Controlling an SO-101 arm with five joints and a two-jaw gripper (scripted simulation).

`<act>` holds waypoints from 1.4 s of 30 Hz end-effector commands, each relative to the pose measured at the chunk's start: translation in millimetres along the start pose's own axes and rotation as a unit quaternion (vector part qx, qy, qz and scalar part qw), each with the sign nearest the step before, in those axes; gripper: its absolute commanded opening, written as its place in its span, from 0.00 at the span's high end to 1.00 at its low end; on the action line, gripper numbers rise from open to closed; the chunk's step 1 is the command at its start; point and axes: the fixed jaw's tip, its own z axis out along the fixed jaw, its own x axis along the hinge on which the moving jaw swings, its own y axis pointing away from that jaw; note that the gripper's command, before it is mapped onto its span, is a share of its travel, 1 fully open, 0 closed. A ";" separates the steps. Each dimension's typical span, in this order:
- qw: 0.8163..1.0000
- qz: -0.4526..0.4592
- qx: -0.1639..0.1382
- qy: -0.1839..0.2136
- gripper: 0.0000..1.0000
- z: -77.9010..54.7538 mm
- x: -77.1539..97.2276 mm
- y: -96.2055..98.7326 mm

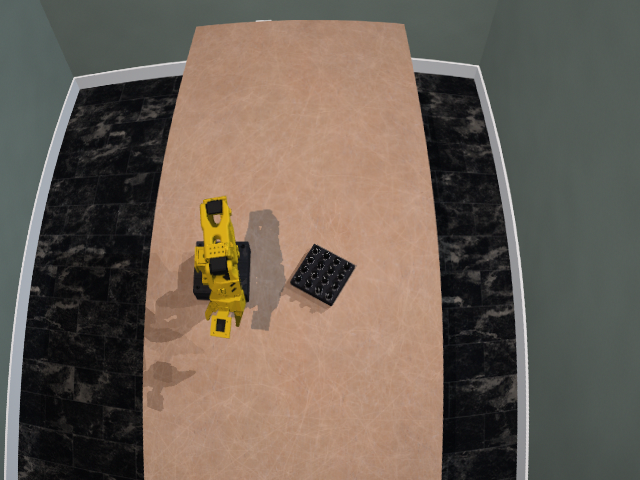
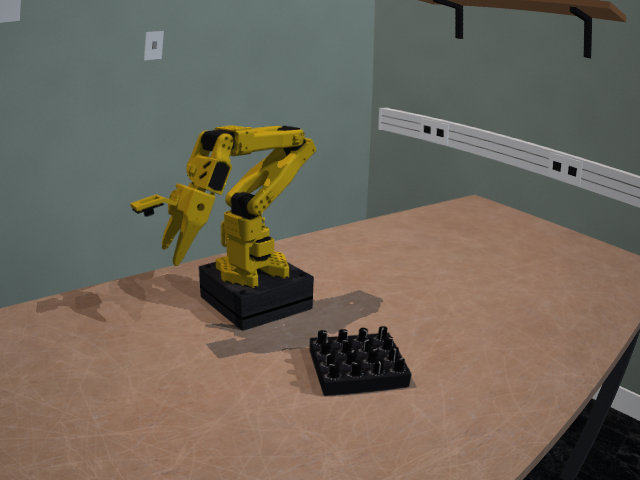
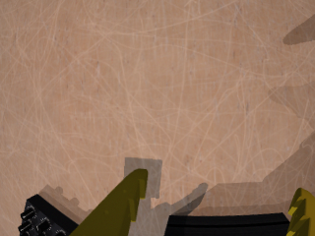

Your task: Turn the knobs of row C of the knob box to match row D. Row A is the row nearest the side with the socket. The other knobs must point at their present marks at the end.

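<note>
ok so the little yellow arm (image 1: 217, 248) (image 2: 273, 139) is folded up over its black base (image 1: 244, 289) (image 2: 279, 304) from where I'm standing; the elbow's up high and the pincer (image 1: 223, 318) (image 2: 170, 256) (image 3: 220, 182) points down, off to one side of the base and above the table (image 1: 320, 387) (image 2: 465, 268) (image 3: 162, 88); its fingers are spread partway with nothing pinched between them.

the knob box (image 1: 322, 274) (image 2: 367, 384) (image 3: 61, 213) sits on the table near the base, well apart from the pincer; it's black, it lies flat, and seen from above it's turned at an angle to the base; sixteen stubby black knobs stand on it, four by four, with pale marks around them; the marks are too small for me to say which way each knob points, and I can't tell which side has the socket, so no clue which row is C or D; in the wrist view only a corner of the box pokes in, down at the lower left.
</note>
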 end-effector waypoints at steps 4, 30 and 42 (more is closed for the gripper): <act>0.998 -0.052 -0.016 0.015 0.60 1.3 10.0 11.0; 0.853 -0.487 -0.182 0.044 0.60 -25.8 94.6 91.1; 0.728 -0.639 -0.246 0.045 0.60 -45.8 140.3 99.9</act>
